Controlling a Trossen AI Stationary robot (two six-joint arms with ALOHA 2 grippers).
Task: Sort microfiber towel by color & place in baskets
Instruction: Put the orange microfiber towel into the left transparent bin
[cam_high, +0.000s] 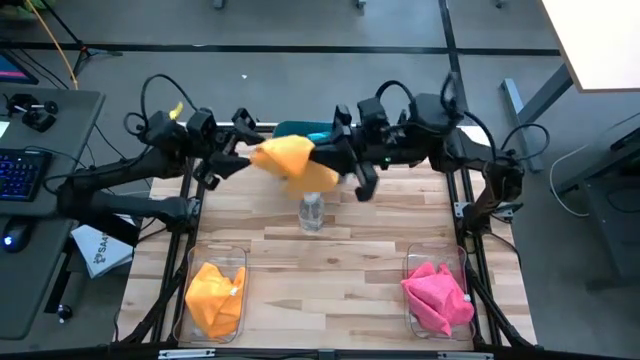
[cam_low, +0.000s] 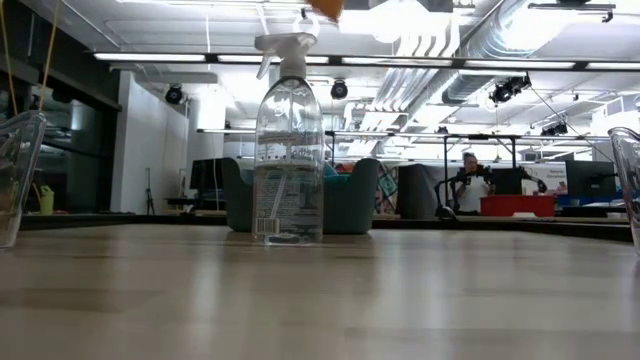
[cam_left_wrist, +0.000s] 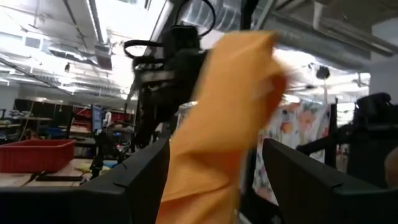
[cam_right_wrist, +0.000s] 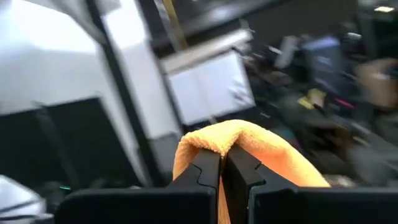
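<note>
An orange microfiber towel (cam_high: 285, 162) hangs in the air above the table's far side, in front of the dark teal tub (cam_high: 300, 129). My right gripper (cam_high: 320, 155) is shut on it. My left gripper (cam_high: 240, 155) is open at the towel's other side. In the left wrist view the towel (cam_left_wrist: 217, 130) hangs between its two fingers (cam_left_wrist: 214, 186). A clear basket (cam_high: 192, 262) at the near left holds orange towels (cam_high: 216, 297). A clear basket (cam_high: 412, 262) at the near right holds pink towels (cam_high: 438, 297). My right gripper pinches a folded edge of the orange towel (cam_right_wrist: 225, 132) between its two shut fingers (cam_right_wrist: 205, 168); the fold bulges out beyond the fingertips. It comes level from the table's right side. The towel is lifted clear and droops below the hold. My left gripper: I cannot tell whether its fingers touch the towel.
A clear spray bottle (cam_high: 312, 211) stands upright on the table's middle, right below the hanging towel and in front of the teal tub (cam_low: 345, 195). Bare wood lies between the two near baskets. A person (cam_low: 468, 180) shows far off in the room behind.
</note>
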